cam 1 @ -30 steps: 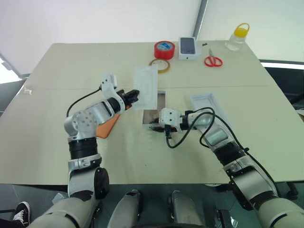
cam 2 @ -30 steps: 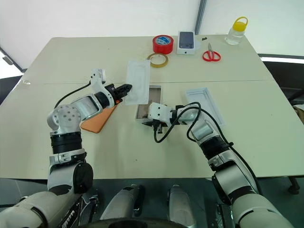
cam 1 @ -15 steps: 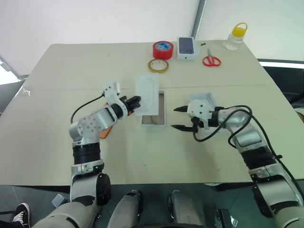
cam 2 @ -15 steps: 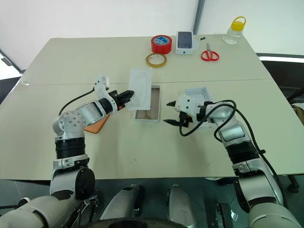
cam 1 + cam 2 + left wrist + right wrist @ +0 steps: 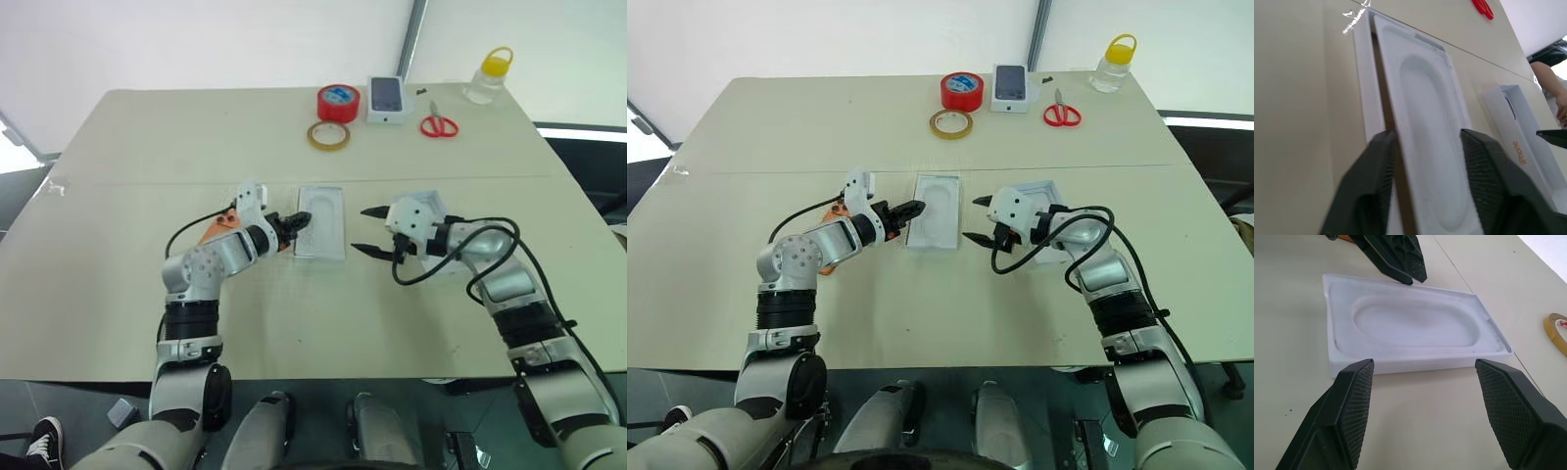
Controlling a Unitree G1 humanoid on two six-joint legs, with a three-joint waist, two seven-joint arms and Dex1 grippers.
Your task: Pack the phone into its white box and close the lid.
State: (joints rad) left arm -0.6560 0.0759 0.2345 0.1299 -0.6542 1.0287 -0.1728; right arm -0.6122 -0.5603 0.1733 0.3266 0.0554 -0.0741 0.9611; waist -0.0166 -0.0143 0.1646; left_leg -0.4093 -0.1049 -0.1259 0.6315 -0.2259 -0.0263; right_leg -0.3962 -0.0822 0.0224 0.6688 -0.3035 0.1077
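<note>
The white box [image 5: 320, 222] carries a recessed white insert [image 5: 1415, 325]; both end effectors stand apart, gripping nothing

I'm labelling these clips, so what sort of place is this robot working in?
Probably a lab or demo workspace under a white tent: one large beige table bearing packing supplies, namely red tape, scissors and a yellow-capped bottle.
</note>
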